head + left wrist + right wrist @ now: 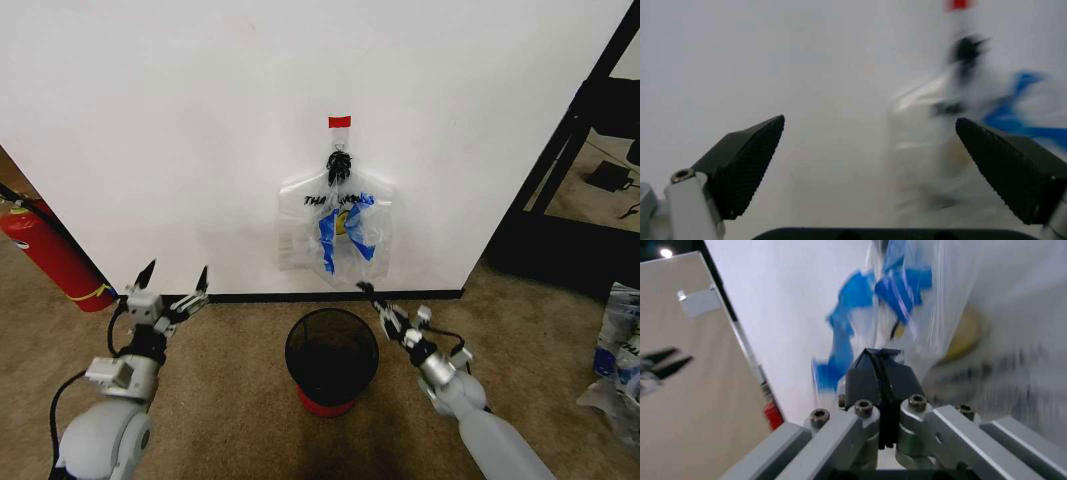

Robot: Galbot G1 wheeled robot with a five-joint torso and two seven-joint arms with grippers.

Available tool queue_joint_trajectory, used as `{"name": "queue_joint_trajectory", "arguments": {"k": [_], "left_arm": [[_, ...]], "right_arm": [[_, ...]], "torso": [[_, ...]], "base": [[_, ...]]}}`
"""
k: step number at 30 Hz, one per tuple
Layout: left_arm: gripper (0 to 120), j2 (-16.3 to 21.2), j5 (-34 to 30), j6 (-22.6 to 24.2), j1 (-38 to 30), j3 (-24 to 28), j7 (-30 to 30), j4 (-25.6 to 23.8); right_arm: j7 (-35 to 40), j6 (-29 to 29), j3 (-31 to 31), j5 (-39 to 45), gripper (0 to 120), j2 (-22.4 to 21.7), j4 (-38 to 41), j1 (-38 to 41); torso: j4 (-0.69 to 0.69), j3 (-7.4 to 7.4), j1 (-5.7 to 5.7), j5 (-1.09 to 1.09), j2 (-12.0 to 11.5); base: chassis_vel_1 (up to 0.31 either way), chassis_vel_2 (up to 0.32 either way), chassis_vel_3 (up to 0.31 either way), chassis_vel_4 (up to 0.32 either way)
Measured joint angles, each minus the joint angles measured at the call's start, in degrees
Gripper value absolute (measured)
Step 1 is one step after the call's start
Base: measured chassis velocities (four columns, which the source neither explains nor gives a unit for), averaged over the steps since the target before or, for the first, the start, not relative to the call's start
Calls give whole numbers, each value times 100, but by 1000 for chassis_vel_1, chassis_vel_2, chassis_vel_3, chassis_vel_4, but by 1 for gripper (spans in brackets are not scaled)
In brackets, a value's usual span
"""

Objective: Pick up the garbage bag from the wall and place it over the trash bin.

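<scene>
The thin see-through white plastic garbage bag point(336, 222) hung flat on the white wall point(180, 130), held at its knotted top by a hook under a small piece of red tape point(340, 121). It hung long from top to bottom. It had a yellow smiley face, black letters and blue patches.

Right under it on the brown carpet point(230, 350) stood the small round black wire-mesh trash bin point(332, 358) with a red base.

The right gripper point(364, 290) was the nearer one. It sat just below the bag's bottom right corner, pointing up at it, with its fingers pressed together and holding nothing. So the bag lay up and a little left of it.

The left gripper point(175, 278) was on the move, farther off to the left, fingers spread wide.
</scene>
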Motion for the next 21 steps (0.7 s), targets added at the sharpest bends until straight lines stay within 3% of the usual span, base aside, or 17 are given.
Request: {"name": "queue_joint_trajectory", "arguments": {"k": [6,9,15,19,21], "left_arm": [[100,841,-583,272,-275,785,392,-419],[100,1055,-742,494,-496,1070,394,-401],[100,1560,-1587,1093,-1549,1848,246,9],[100,1653,-2104,1244,-2130,2225,192,292],[100,1678,-2452,1321,-2639,2650,126,592]], "right_arm": [[-14,111,-198,-292,0,-43,91,-70],[-91,168,-199,-373,0,-43,98,-145],[-141,222,-194,-448,0,-69,186,-244],[-128,237,-169,-461,0,-77,179,-244],[-110,251,-153,-473,0,-76,137,-234]], "torso": [[1,0,0,1,0],[-1,0,0,1,0],[2,0,0,1,0],[-2,0,0,1,0],[-1,0,0,1,0]], "base": [[0,0,0,0],[0,0,0,0],[0,0,0,0],[0,0,0,0],[0,0,0,0]]}}
